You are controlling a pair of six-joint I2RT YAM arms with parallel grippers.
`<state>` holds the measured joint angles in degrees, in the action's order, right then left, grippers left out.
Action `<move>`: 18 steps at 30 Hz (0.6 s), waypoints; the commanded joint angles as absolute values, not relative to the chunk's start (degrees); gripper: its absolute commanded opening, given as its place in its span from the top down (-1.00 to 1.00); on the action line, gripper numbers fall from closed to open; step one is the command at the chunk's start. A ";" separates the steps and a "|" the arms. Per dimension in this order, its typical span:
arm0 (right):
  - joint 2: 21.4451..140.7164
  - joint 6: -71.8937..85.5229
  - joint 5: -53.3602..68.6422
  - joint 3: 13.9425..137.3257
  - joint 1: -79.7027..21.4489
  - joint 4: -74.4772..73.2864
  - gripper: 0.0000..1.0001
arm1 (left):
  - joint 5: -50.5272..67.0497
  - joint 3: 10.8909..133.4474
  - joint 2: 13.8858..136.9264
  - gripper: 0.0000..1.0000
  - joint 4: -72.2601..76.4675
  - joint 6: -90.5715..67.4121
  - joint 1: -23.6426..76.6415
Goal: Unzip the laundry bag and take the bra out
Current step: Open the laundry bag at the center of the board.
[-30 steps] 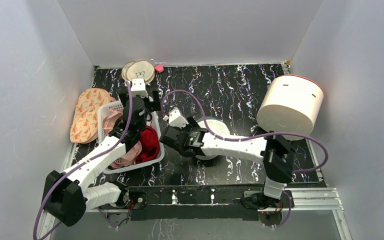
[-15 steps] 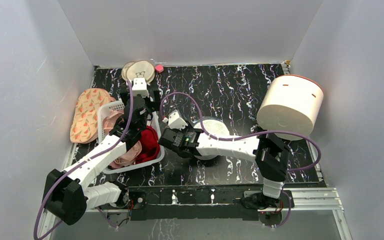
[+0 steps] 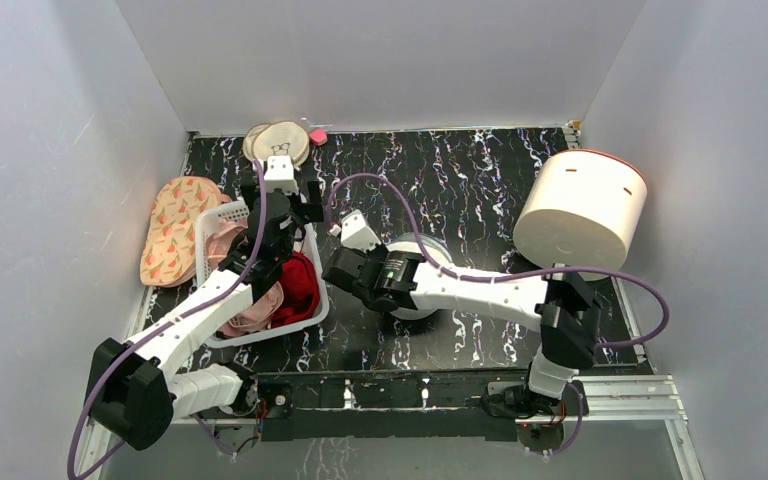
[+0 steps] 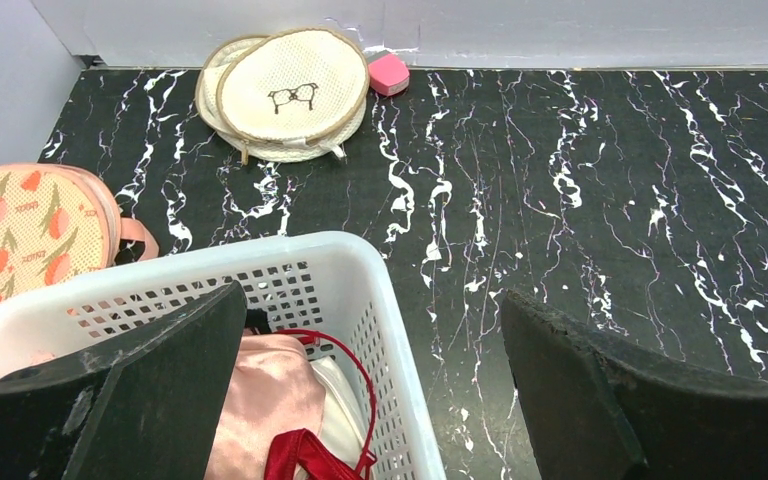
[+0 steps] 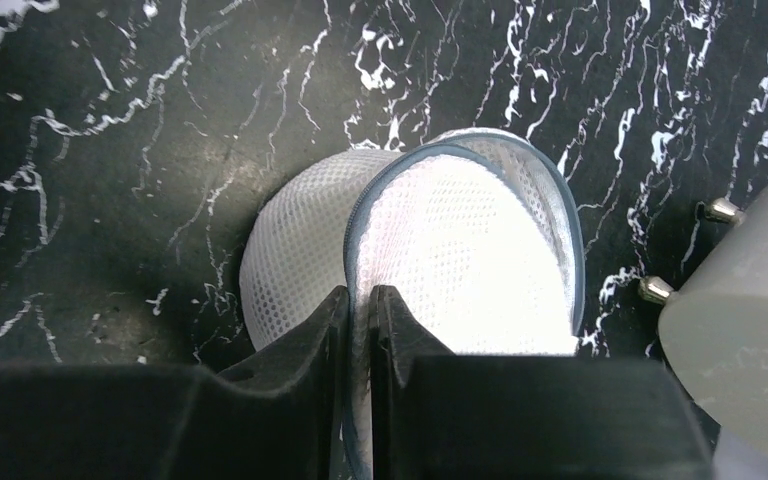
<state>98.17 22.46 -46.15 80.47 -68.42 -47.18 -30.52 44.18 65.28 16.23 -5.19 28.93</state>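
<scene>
The laundry bag point(image 5: 460, 240), a white mesh pod with a blue-grey zipper rim, lies on the black marble table point(image 3: 480, 190) at the centre, partly under my right arm point(image 3: 480, 290). My right gripper point(image 5: 359, 295) is shut on the bag's rim, with mesh pinched between the jaws. What the bag holds is hidden. A red bra point(image 4: 295, 450) lies in the white basket point(image 4: 360, 260) with pink and cream garments. My left gripper point(image 4: 372, 295) hangs wide open above the basket's right wall, holding nothing.
A big cream cylinder drum point(image 3: 580, 205) stands at the right. Flat beige mesh discs point(image 4: 290, 90) and a small pink item point(image 4: 388, 73) lie at the back wall. A peach-patterned pouch point(image 3: 175, 225) lies left of the basket.
My right gripper has closed onto the bag's rim. Its arm shifted slightly left, then back right. The left arm has not moved.
</scene>
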 commanded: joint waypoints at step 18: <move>75.46 31.01 -51.70 68.23 -64.69 -33.43 1.00 | 19.46 55.98 81.71 -0.90 12.81 -18.06 28.64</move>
<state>79.96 28.27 -47.46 69.82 -64.75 -39.38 0.95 52.12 78.56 14.57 -10.46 28.67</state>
